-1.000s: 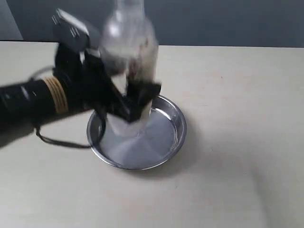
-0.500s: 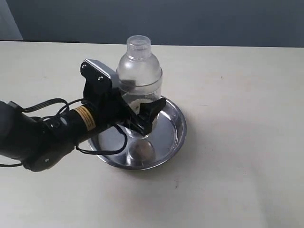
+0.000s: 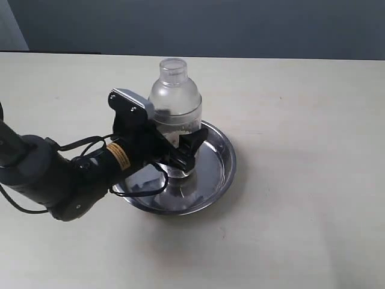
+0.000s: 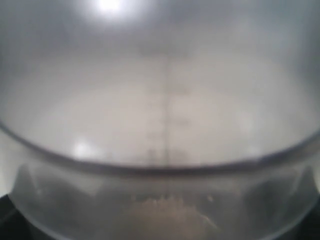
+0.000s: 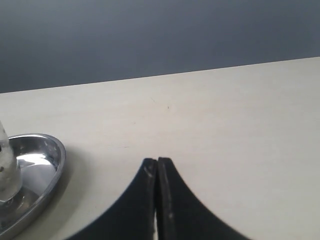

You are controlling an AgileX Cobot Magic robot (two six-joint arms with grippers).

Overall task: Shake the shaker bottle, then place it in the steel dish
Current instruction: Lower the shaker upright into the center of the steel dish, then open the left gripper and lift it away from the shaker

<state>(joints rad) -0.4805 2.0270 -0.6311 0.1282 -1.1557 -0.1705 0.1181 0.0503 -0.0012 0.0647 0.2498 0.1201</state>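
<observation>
Arm work first, from the exterior view: the left arm (image 3: pixel 54 174), black with a looping cable, reaches in low from the left edge and bends up toward the middle. The left gripper (image 3: pixel 180 146) is clamped on the lower body of the bottle (image 3: pixel 174 102), one finger across the front and the other behind it. The bottle stands upright with its cap on, its base low inside the dish (image 3: pixel 225 162). The dish sits near the middle of a pale beige table (image 3: pixel 301 192), and a dark grey-blue wall (image 3: pixel 252 27) runs behind.

The left wrist view is filled by the blurred clear bottle. Here faint scale marks (image 4: pixel 167 120) down its side and the beige bits (image 4: pixel 170 212) heaped at its bottom show.

The right wrist view alone shows the right gripper (image 5: pixel 156 200), its dark fingers pressed together and holding nothing, over bare table well apart from the dish. A sliver of the bottle shows at the picture's edge.
</observation>
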